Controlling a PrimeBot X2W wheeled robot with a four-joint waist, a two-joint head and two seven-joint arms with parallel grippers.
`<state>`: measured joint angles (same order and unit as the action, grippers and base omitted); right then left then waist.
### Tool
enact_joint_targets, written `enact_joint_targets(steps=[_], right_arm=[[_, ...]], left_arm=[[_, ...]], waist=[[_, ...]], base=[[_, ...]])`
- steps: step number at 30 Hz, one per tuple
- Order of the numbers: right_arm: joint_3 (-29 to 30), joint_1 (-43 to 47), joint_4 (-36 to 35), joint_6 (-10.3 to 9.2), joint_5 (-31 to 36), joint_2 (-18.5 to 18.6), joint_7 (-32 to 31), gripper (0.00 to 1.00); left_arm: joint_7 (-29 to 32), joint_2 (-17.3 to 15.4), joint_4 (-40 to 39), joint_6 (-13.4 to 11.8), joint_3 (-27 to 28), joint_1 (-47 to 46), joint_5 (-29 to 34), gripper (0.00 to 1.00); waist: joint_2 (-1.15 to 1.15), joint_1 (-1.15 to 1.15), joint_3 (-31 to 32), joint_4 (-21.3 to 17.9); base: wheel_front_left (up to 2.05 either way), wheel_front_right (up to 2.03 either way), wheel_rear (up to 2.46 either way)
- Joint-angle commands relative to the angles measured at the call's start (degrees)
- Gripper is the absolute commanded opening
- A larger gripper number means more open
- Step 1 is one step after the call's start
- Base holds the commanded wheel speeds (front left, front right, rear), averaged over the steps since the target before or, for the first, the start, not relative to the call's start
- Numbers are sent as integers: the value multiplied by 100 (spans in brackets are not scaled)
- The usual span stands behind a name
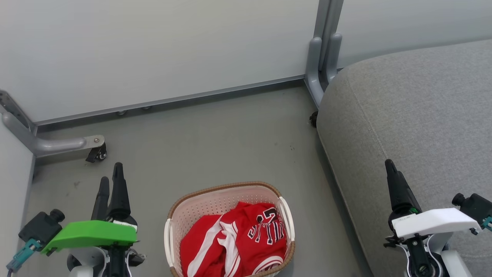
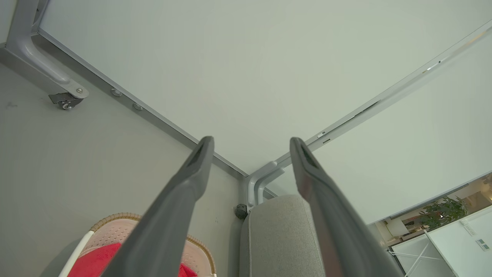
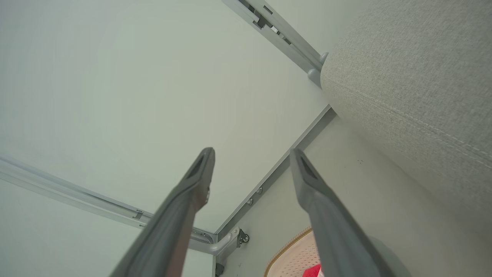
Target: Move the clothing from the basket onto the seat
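The red clothing (image 1: 238,240) with white stripes and black-and-white lettering lies crumpled in the cream basket (image 1: 200,206) on the floor at the bottom centre of the head view. The grey seat (image 1: 415,115) fills the right side. My left gripper (image 1: 111,181) stands open and empty to the left of the basket, fingers pointing level towards the back wall. My right gripper (image 1: 392,169) hovers open and empty over the seat's front edge. The left wrist view looks between its spread fingers (image 2: 192,169) at the basket (image 2: 115,229), a bit of clothing (image 2: 92,261) and the seat (image 2: 280,234).
Pale partition walls (image 1: 153,46) close off the back and the left. Their grey feet carry castors (image 1: 98,154) at the left, and another foot (image 1: 321,65) stands beside the seat. Bare grey floor (image 1: 215,142) lies between wall, basket and seat.
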<state>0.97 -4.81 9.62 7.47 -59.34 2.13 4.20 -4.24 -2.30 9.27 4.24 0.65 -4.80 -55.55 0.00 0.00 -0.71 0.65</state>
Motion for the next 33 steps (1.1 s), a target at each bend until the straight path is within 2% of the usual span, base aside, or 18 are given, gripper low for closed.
enact_joint_targets(steps=[1, 14, 33], right_arm=[[-29, -153, -94, 2, 193, 44, 67, 100], [-276, -185, -3, 2, 1366, 54, 291, 100], [-435, -209, -4, 3, 2685, 67, 579, 100]], left_arm=[[-64, -41, -113, -40, -37, -177, 270, 100], [-292, -49, -102, -219, -312, -167, 1628, 100], [-577, -60, -120, -298, -598, -168, 2966, 100]], waist=[[0, 0, 0, 2], [0, 0, 10, 26], [0, 0, -11, 68]], base=[[0, 0, 0], [0, 0, 0], [0, 0, 0]])
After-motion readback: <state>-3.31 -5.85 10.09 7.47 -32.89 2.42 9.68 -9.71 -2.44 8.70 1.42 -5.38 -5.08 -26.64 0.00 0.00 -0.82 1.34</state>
